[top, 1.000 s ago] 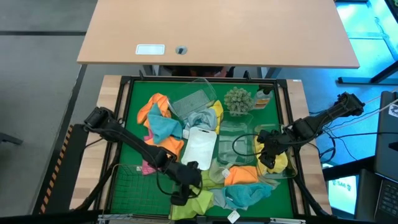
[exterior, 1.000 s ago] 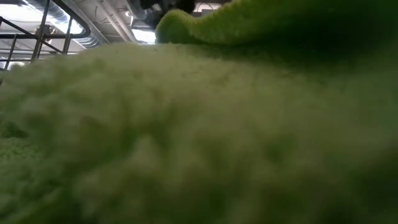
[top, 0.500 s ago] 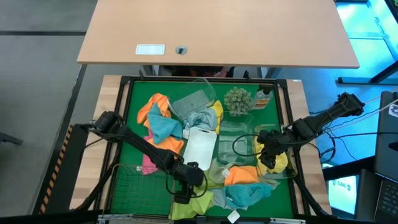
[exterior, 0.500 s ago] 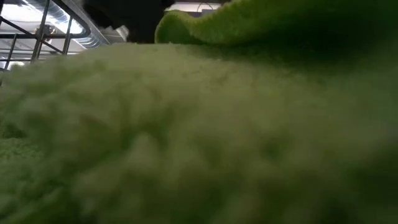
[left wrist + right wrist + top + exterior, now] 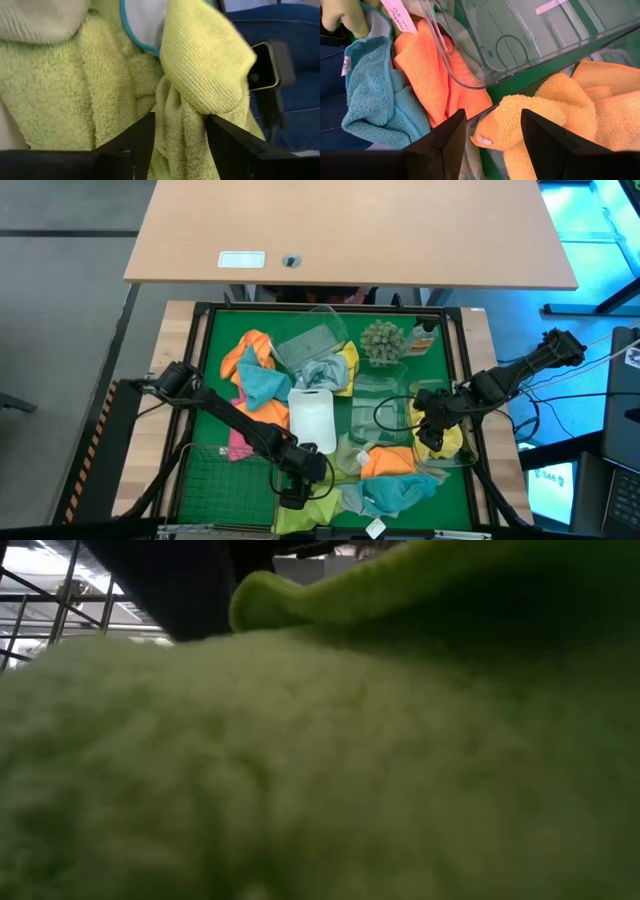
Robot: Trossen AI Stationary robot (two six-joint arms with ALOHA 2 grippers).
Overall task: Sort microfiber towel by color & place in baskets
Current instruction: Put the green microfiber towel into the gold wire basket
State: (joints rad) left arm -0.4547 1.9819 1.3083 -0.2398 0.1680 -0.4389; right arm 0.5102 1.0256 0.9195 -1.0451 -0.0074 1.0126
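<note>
The white tray [image 5: 311, 418] has slid toward nine o'clock, squared up. Two grippers: left gripper [image 5: 180, 132], at six o'clock, fingers apart over a fuzzy lime-green towel [image 5: 200, 65]; right gripper [image 5: 492, 131], at four, fingers apart over a yellow-orange towel [image 5: 525, 117]. Green pile blocks the low view.

The high view looks straight down on the whole desk [image 5: 205, 370]. The low view sits pressed against a lime green towel [image 5: 320, 760] filling its frame. The left wrist view shares that towel, close up; the right wrist view looks closely at the desk's right side.
</note>
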